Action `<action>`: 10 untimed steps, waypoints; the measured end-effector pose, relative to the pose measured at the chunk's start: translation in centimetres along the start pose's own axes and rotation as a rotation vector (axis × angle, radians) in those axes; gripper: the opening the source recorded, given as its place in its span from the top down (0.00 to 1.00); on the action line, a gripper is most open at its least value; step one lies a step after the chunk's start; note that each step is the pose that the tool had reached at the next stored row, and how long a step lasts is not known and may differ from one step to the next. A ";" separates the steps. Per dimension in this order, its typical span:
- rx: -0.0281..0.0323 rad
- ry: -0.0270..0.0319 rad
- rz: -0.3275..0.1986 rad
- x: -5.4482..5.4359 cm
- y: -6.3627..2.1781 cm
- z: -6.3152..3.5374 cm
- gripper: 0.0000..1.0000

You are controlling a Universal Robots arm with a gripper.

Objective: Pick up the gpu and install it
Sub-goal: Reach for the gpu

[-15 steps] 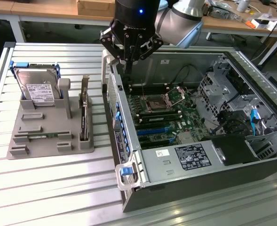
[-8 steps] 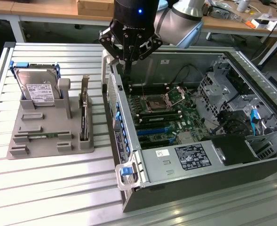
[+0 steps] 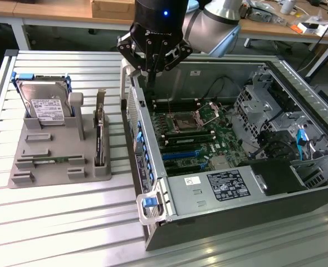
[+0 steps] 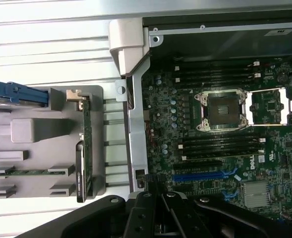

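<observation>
One robot arm (image 3: 214, 22) carries one black gripper (image 3: 151, 78), its fingers pressed together on nothing, hanging by the left wall of one open grey metal computer case (image 3: 208, 189). One gpu (image 3: 99, 142), a thin black card with a silver bracket at its far end, stands on edge in a slot of one grey plastic holder (image 3: 58, 167), well apart from the gripper on the exterior view's left. The same holder bears one silver boxy hard drive (image 3: 44, 105) with a white label, and one narrow green memory stick (image 3: 47, 161) standing on edge. Inside the case lies one green motherboard (image 3: 197, 139) with one blue slot (image 3: 180, 154). In the wrist view the gpu (image 4: 86, 148) shows edge-on, its face hidden; the hard drive (image 4: 17, 94) and the gripper (image 4: 158, 198) are cut off by the frame. Everything rests on a table (image 3: 58, 222) of ribbed aluminium slats; behind it stand cluttered wooden benches (image 3: 52, 11).
</observation>
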State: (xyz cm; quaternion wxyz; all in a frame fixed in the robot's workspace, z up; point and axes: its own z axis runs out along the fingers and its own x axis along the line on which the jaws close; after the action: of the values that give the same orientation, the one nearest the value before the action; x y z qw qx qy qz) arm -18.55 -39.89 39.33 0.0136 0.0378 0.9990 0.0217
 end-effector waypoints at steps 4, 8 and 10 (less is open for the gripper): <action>-0.0001 -0.0001 0.000 0.3 -0.02 0.00 0.89; 0.0000 0.0000 0.000 0.8 -0.06 -0.02 0.89; -0.0001 0.0000 0.000 1.0 -0.07 -0.02 0.89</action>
State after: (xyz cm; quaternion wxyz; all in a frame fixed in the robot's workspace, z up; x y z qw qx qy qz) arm -19.51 -39.89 39.33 0.0136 0.0379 0.9990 0.0218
